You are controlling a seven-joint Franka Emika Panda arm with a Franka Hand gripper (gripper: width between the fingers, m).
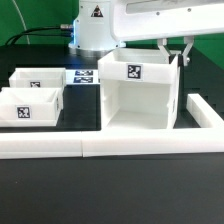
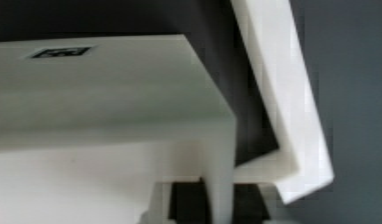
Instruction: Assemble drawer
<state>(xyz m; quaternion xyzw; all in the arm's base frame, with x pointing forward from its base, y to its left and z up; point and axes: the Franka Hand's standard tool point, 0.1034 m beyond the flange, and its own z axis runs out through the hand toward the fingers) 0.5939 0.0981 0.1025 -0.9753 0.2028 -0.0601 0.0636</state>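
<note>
The drawer's white housing stands at centre right with its open side up and a square tag on an outer wall. My gripper comes down over the housing's edge at the exterior view's right. In the wrist view the dark fingers stand on either side of that thin white wall, and the gripper is shut on it. The housing's tagged outer face shows beyond. Two small open-top trays sit at the exterior view's left, apart from the housing.
The long low white wall bar runs along the front and turns back beside the housing at the exterior view's right; it also shows in the wrist view. The marker board lies behind the trays.
</note>
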